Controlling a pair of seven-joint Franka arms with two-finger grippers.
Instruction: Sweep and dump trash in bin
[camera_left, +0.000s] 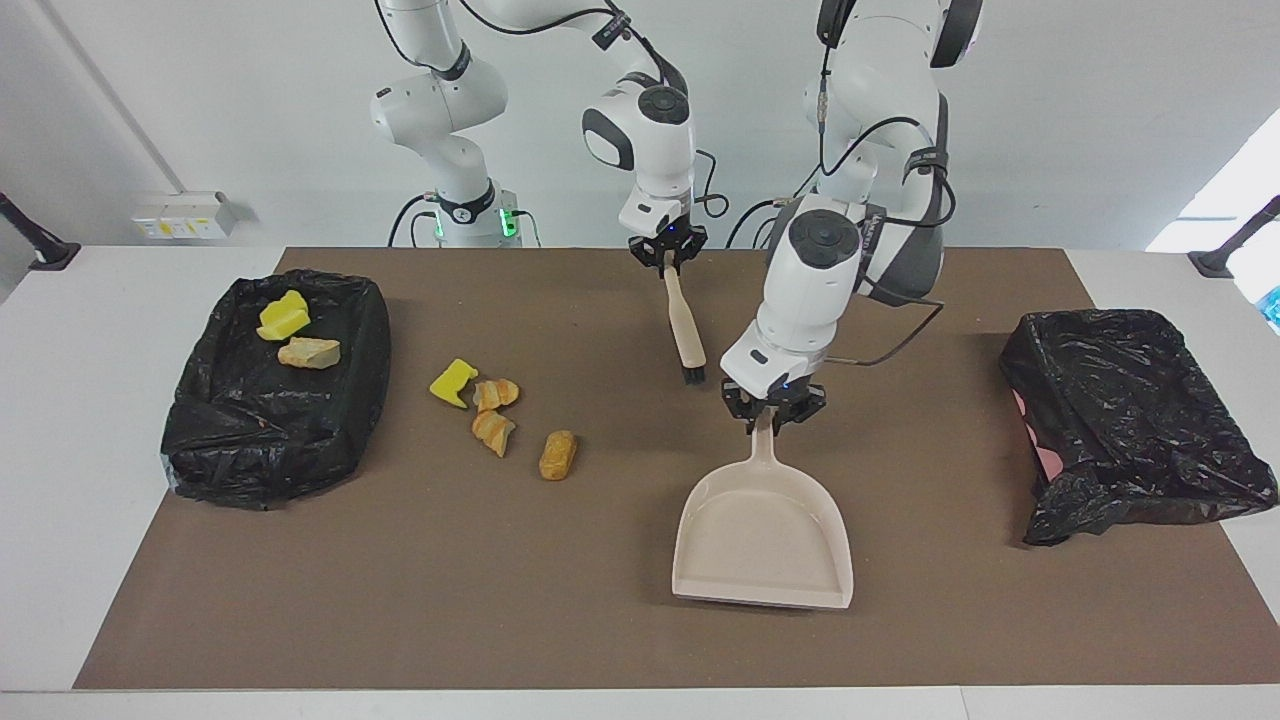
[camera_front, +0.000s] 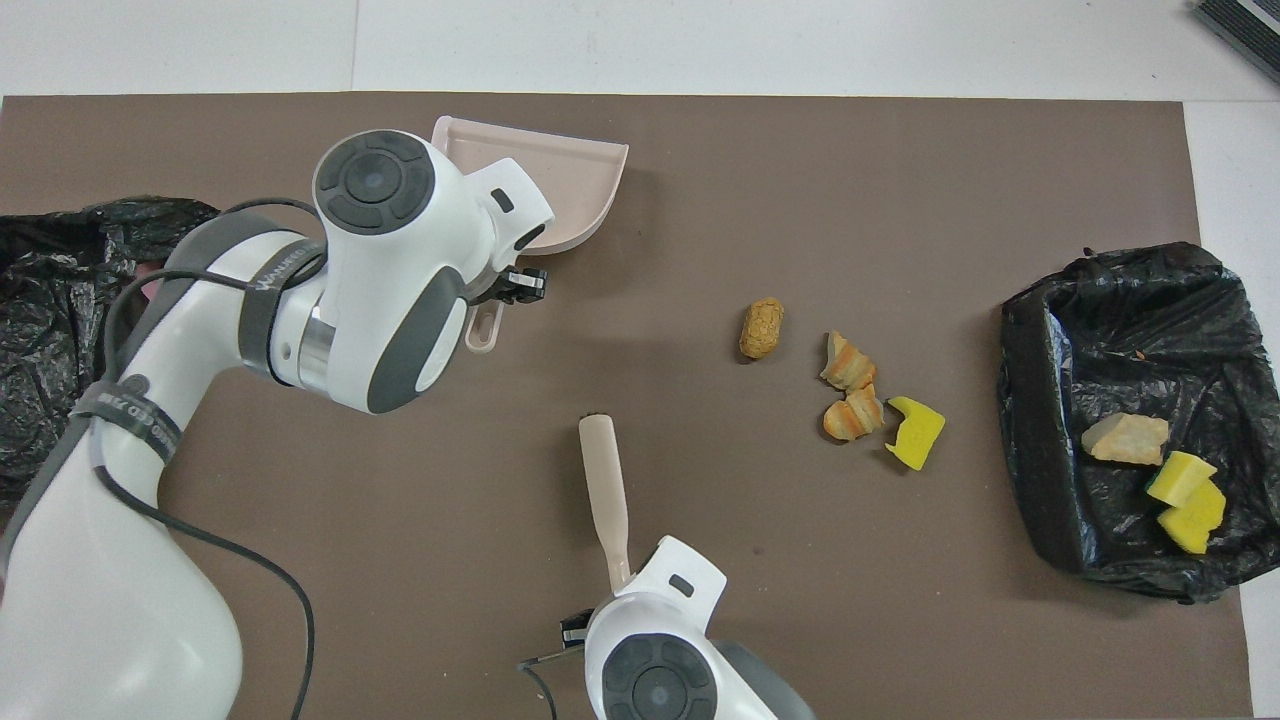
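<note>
Facing view shows the bin (camera_left: 275, 400) with three pieces at the right arm's end of the bench (camera_left: 500, 600), then four pieces of trash (camera_left: 495, 415) on the mat beside it. The right gripper (camera_left: 668, 262) points down, its jaws closed on the brush (camera_left: 684, 335). The left gripper (camera_left: 772, 412), also pointing down, grips the dustpan (camera_left: 765, 530) by its handle. Overhead view mostly hides the right jaws under the wrist, yet shows the pan's open mouth.

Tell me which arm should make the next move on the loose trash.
Probably the right: its gripper holds the brush, beside the trash. The left gripper holds the dustpan, lifted toward the left arm's end.
</note>
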